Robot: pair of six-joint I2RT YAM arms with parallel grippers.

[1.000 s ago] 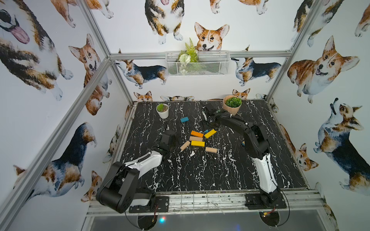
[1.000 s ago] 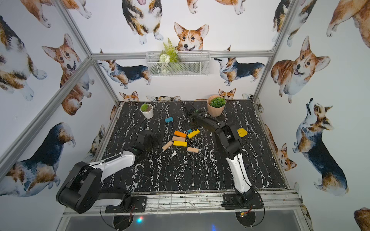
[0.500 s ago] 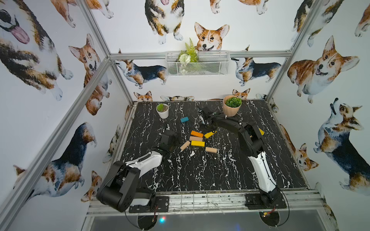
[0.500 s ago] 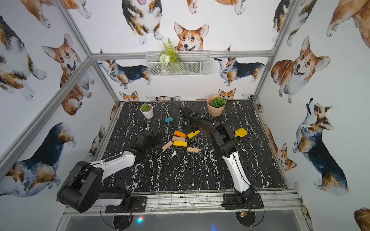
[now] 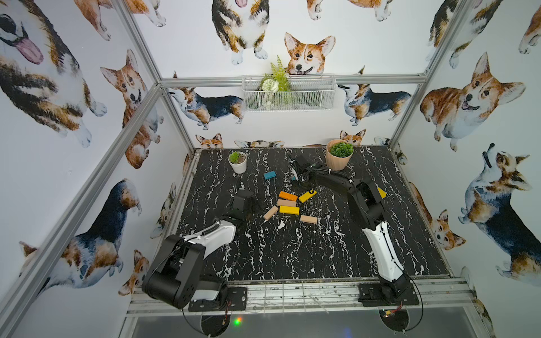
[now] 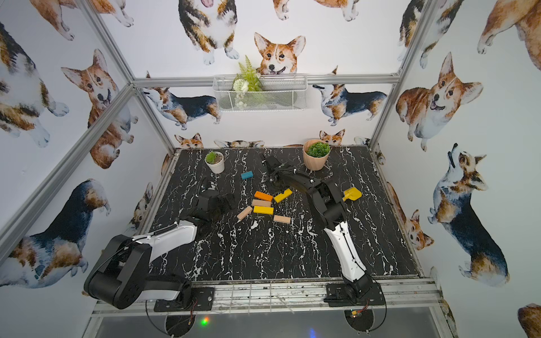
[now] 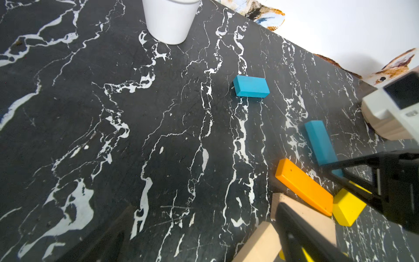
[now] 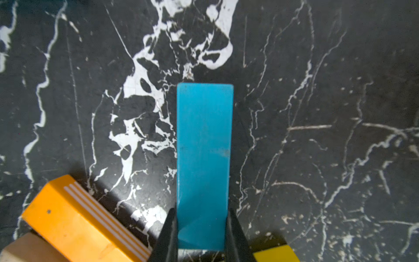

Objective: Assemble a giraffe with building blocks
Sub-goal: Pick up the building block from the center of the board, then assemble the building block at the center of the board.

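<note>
right fingers (image 8: 168, 236) just closed tight on one end of the teal block (image 8: 204, 147) lying flat on the counter (image 8: 317, 90) beside the orange block (image 8: 79, 222), so probably a neck piece pickup next, left fingers (image 7: 299, 231) wide apart, empty.

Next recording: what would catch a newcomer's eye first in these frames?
The corgi wallpaper covering every wall grabs attention first. Next comes the cluster of coloured blocks in the middle of the black marble table. Toward the back, near the tan plant pot, the right hand is closed on a teal block.
</note>
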